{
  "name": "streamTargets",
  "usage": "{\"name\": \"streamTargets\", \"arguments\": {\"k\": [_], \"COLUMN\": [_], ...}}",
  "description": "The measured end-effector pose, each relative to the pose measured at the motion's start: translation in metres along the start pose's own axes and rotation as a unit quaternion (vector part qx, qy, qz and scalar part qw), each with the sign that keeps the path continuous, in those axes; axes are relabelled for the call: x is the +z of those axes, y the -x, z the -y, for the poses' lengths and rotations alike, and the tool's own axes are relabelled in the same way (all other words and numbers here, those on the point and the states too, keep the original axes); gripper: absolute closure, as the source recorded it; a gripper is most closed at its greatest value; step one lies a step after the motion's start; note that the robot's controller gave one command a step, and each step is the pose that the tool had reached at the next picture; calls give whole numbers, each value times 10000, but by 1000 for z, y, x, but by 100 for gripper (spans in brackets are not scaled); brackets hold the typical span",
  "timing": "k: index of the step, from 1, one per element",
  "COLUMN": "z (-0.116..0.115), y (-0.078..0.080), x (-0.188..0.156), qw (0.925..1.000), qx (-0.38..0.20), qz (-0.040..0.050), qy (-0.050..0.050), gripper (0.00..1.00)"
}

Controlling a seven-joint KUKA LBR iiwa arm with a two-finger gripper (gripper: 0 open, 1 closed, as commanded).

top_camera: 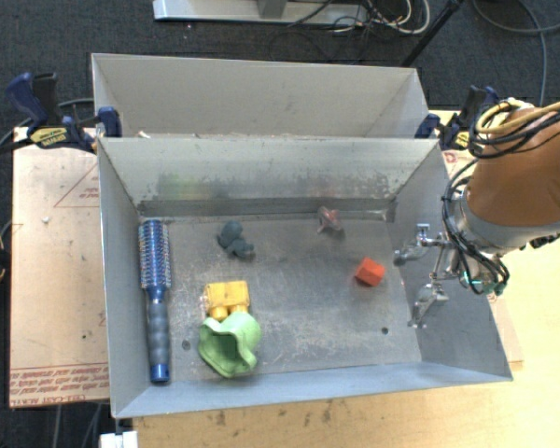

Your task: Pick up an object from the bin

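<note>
An orange block [370, 272] sits right of centre on the bin [299, 297] floor, just left of the gripper [411, 286], whose fingers stand apart with nothing between them (it hangs by the right wall). Farther left lie a grey lump [235, 239], a yellow toy [227, 296], a green cloth [231, 345] and a blue brush [155, 292].

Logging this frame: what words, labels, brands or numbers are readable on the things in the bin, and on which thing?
No text can be read on any of them.
Blue hairbrush, yellow toy, green cloth, orange block, grey lump: no print shows.
</note>
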State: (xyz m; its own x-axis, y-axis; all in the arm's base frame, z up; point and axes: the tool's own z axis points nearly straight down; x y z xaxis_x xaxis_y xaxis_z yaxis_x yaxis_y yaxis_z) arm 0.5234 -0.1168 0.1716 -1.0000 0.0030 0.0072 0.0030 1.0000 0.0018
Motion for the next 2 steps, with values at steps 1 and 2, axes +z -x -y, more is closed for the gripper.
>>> {"name": "streamTargets", "arguments": {"k": [1,2], "z": [-4,-3], "y": [55,55], "x": [94,90], "qw": [9999,9998], "qx": [-166,-166], "qz": [41,49], "qy": [-2,-8], "gripper": [0,100]}}
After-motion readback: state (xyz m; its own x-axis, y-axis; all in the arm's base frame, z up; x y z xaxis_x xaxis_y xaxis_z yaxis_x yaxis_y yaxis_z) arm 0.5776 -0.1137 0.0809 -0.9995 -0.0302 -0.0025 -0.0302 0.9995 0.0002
